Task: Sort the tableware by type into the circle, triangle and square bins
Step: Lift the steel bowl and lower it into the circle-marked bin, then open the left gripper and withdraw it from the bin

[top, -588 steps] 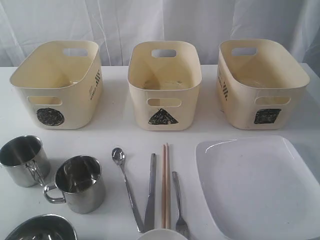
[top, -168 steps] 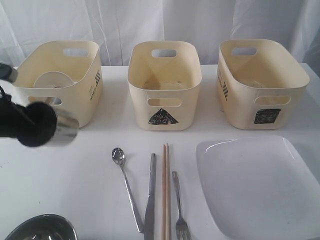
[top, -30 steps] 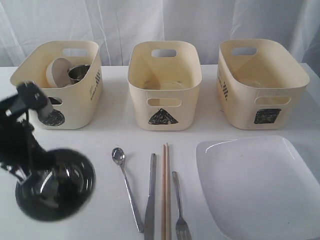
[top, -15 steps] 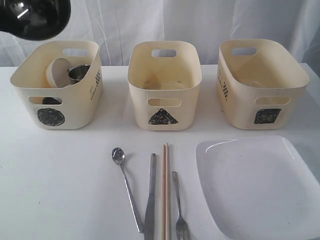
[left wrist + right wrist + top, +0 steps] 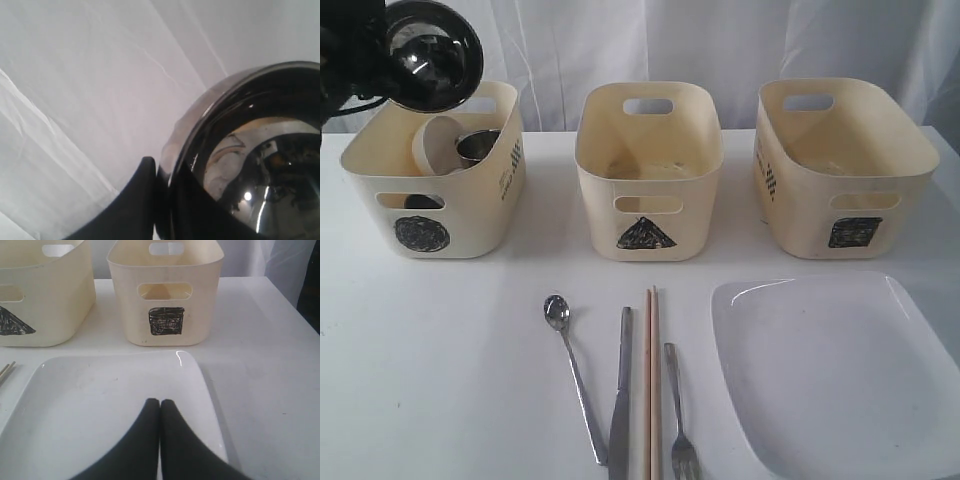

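A steel bowl (image 5: 430, 55) hangs tilted above the back of the circle bin (image 5: 470, 215), with my left gripper (image 5: 382, 72) shut on its rim. In the left wrist view the rim of this steel bowl (image 5: 250, 165) sits pinched in the left gripper (image 5: 162, 180). Inside the circle bin lie a pale bowl (image 5: 435, 143) and a steel mug (image 5: 478, 146). The triangle bin (image 5: 648, 215) and square bin (image 5: 790, 200) look empty. Spoon (image 5: 570, 370), knife (image 5: 621, 390), chopsticks (image 5: 651, 380) and fork (image 5: 678, 410) lie in front. My right gripper (image 5: 160, 402) is shut, empty, over the white plate (image 5: 100, 405).
The white plate (image 5: 830, 370) fills the front right of the white table (image 5: 440, 350). A white curtain (image 5: 720, 40) hangs behind the bins. In the right wrist view the square bin (image 5: 165, 295) stands just beyond the plate, beside the triangle bin (image 5: 45, 300).
The left gripper lifted the steel bowl from the table's front left to above the circle bin; since half a second ago it has come down and right, its inside now facing the camera.
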Tool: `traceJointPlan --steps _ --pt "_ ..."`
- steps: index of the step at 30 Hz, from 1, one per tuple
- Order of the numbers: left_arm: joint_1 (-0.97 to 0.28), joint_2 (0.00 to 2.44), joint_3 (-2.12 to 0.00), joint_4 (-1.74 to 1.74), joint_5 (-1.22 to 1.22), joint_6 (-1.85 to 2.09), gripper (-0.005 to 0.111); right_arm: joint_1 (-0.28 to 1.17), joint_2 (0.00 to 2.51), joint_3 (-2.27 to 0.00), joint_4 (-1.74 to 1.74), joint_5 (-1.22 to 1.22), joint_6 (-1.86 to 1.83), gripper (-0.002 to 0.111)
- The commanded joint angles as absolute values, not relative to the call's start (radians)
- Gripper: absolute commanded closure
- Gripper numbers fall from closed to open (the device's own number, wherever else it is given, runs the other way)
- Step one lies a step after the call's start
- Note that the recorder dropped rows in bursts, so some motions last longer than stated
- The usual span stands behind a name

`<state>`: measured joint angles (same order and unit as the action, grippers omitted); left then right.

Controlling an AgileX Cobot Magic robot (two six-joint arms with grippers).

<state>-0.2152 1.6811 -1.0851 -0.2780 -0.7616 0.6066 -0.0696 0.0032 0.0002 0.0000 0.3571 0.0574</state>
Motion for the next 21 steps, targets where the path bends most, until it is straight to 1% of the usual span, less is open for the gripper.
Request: traceJointPlan --steps 1,4,6,8,13,16,19,21 --pt "-0.179 1.789 -1.178 -0.287 -0.680 0.573 0.107 -0.065 0.000 0.000 0.000 0.343 0.048 0.108" --pt "-0.179 1.817 -1.218 -0.272 -0.678 0.576 0.106 -0.065 0.000 0.000 0.000 0.343 0.048 0.108" --pt "-0.179 1.825 -1.238 -0.258 -0.667 0.576 0.101 -0.065 0.000 0.000 0.000 0.343 0.048 0.108" --pt "-0.179 1.827 -1.252 -0.249 -0.633 0.576 0.093 -0.065 0.000 0.000 0.000 0.343 0.048 0.108" --pt "-0.179 1.827 -1.259 -0.249 -0.626 0.569 0.064 -0.065 0.000 0.000 0.000 0.343 0.048 0.108" --pt "-0.179 1.827 -1.259 -0.249 -0.626 0.504 0.050 -0.065 0.000 0.000 0.000 0.343 0.048 0.108" --pt "-0.179 1.827 -1.259 -0.249 -0.624 0.486 0.042 -0.065 0.000 0.000 0.000 0.343 0.048 0.108" --pt "-0.182 1.820 -1.259 -0.249 -0.619 0.486 0.040 -0.065 0.000 0.000 0.000 0.343 0.048 0.108"
